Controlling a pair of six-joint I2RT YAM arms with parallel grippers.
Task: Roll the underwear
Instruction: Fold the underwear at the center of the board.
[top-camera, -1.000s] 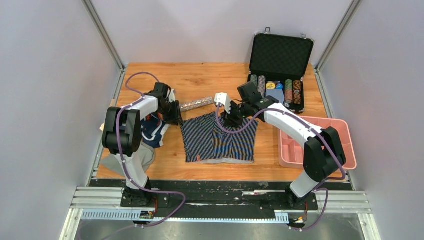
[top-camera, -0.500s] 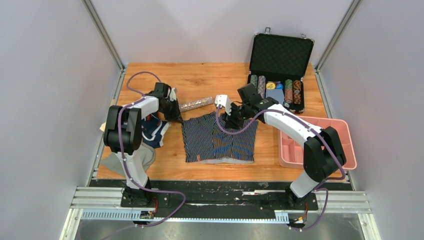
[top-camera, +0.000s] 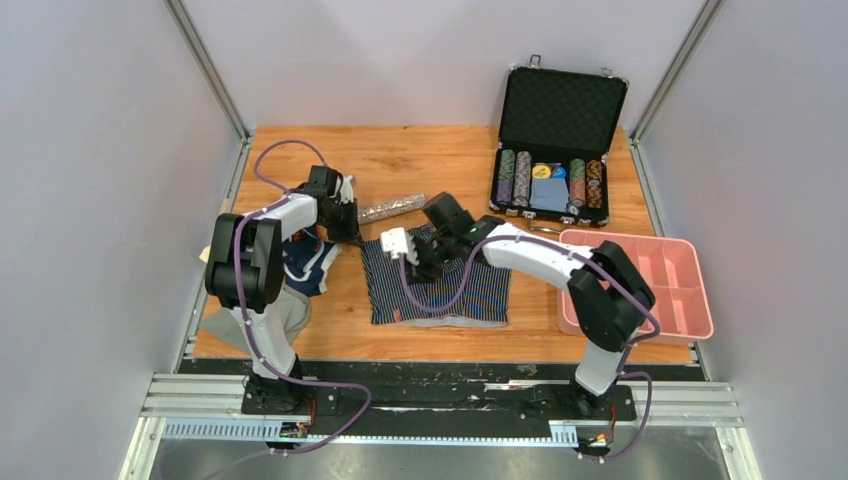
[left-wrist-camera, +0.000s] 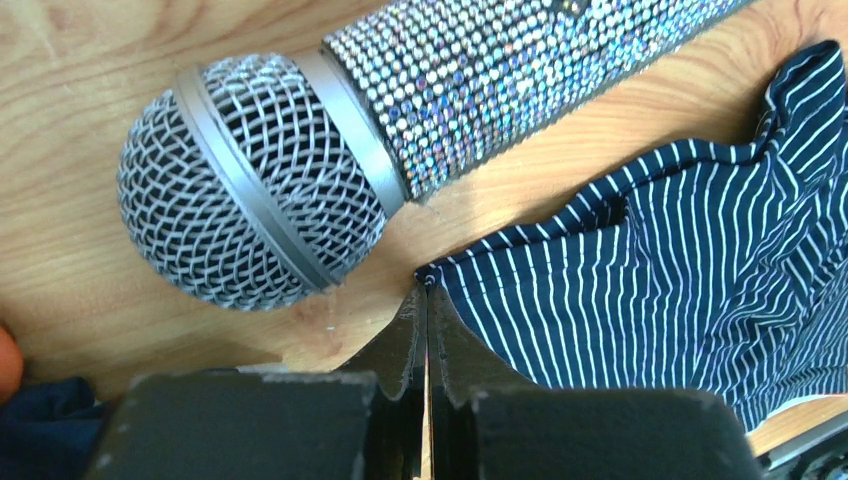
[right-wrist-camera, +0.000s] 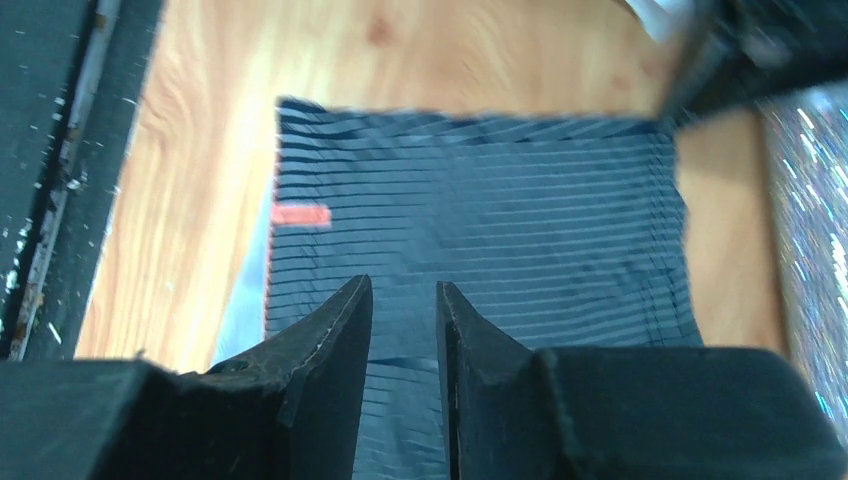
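The left gripper (left-wrist-camera: 426, 298) pinches shut on the far-left corner of the striped underwear (top-camera: 485, 292), spread on the table (top-camera: 420, 150), seemingly to anchor it. The right gripper (right-wrist-camera: 403, 300) hovers over the cloth, jaws narrowly parted. A glittery microphone (left-wrist-camera: 300, 160) lies just beside the corner.

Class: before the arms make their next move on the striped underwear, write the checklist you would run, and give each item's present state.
1. Left gripper shut on a corner of the striped underwear: ok.
2. Right gripper open above the cloth: ok.
3. Right gripper touching the cloth: no.
4. Microphone apart from the cloth: ok, though close.
5. Cloth lying flat: not ok, wrinkled at the pinched corner.
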